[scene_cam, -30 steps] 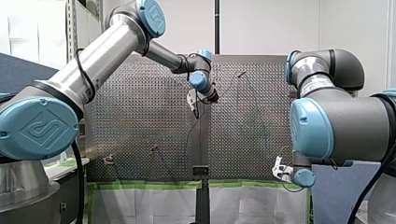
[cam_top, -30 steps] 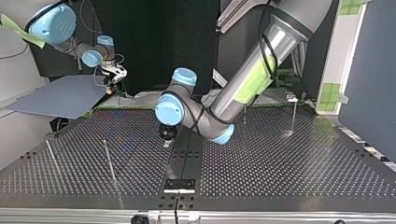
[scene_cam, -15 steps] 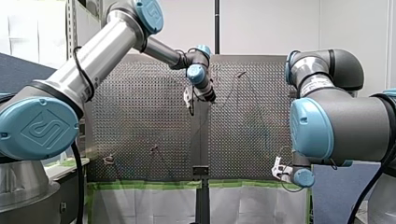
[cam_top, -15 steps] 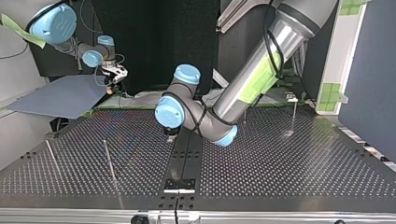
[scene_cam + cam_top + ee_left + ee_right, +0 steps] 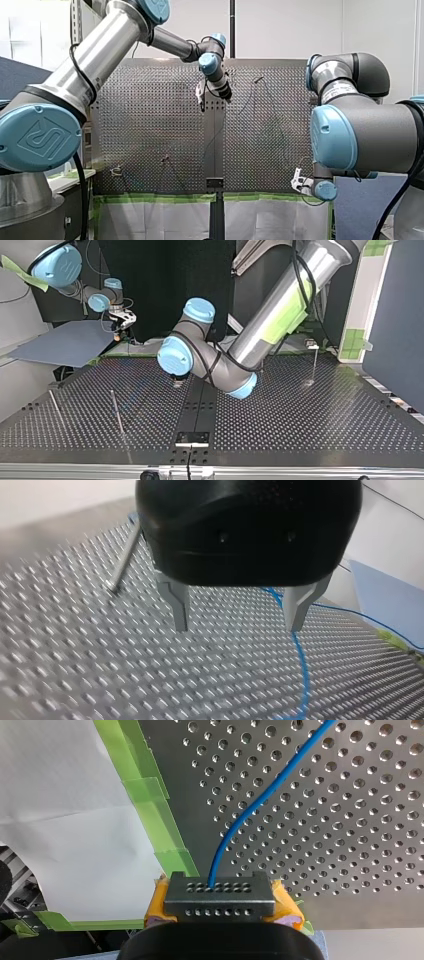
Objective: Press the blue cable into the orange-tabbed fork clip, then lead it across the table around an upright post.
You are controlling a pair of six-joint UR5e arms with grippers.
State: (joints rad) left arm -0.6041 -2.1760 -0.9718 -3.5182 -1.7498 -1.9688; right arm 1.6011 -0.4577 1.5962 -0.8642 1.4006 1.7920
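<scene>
Above the perforated table (image 5: 100, 670), the left gripper (image 5: 238, 628) hangs wide open and empty, with the blue cable (image 5: 299, 665) running along the table beside one finger. At the table's green-taped edge, the right gripper (image 5: 222, 912) clamps the grey end block (image 5: 220, 892) of the cable.

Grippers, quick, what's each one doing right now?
Left gripper: open, holding nothing.
Right gripper: closed on the grey perforated block at the blue cable's end.

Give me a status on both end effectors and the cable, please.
Left end effector open over table, cable beside one finger. Right end effector shut on cable end. Clip not seen.
</scene>
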